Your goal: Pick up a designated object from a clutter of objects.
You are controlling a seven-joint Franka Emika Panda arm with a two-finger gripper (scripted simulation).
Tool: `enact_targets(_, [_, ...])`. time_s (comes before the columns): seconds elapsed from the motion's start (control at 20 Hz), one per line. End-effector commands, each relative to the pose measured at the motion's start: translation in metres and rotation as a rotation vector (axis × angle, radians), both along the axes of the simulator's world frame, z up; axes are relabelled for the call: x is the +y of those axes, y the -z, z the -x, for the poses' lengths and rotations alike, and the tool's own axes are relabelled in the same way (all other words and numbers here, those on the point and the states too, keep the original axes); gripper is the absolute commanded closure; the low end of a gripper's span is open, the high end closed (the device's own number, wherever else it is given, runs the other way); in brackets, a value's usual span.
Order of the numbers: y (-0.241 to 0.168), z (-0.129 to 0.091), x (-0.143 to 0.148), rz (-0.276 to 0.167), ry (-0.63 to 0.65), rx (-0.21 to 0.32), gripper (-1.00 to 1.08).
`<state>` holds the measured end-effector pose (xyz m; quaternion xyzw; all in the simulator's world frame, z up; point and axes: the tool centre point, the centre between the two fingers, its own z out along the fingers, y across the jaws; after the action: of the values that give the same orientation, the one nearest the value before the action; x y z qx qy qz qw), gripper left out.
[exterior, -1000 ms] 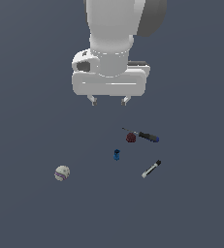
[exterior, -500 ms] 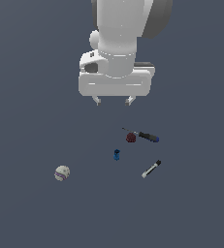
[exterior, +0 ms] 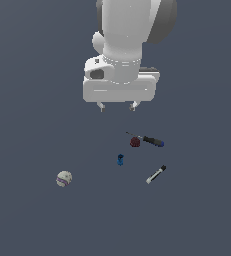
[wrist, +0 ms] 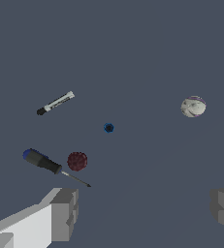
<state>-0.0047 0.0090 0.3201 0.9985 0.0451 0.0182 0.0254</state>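
The arm hung above the dark grey floor [exterior: 32, 100], its gripper [exterior: 117, 106] pointed down with the two fingers spread wide and nothing between them. In the wrist view the gripper [wrist: 142, 213] showed one grey finger [wrist: 65, 213] at one side of the picture and the other at the far edge, with only bare floor [wrist: 147, 48] in the gap.

The dark red ball [exterior: 134, 142] lay on the floor below the gripper, a little toward the exterior view's right of it, well apart from the fingertips. Its bumpy surface was clear in the wrist view, where the ball [wrist: 77, 161] sat just beside the metal shaft of the screwdriver [wrist: 49, 165]; whether the two touched could not be told. In the exterior view the screwdriver [exterior: 149, 140] ran from behind the ball toward the right, its black handle ending in a blue cap.

The small blue block [exterior: 120, 159] stood near the ball, slightly lower in the exterior view and to its left; in the wrist view the block [wrist: 108, 127] appeared as a small blue spot with a dark centre. The black-and-white marker [exterior: 156, 174] lay tilted on the floor to the exterior view's right of the block, apart from everything else, and the wrist view showed the marker [wrist: 56, 103] with its black end and pale body. The whitish ball [exterior: 64, 178] with purple marks rested far off on the exterior view's left, well apart from the other things; the wrist view also caught it [wrist: 193, 106] alone.
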Motion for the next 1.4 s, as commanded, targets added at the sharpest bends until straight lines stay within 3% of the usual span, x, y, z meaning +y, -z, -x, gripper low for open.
enact_targets(0.0, [0.007,0.000,0.001,0.006,-0.032,0.004,-0.92])
enact_targets(0.45, [0.051,-0.001,0.010,0.037,-0.246,0.026,-0.92])
enact_targets(0.9, [0.111,0.005,0.028,0.057,-0.561,0.058,-0.92])
enact_targets(1.35, [0.167,0.020,0.050,0.049,-0.885,0.080,-0.92])
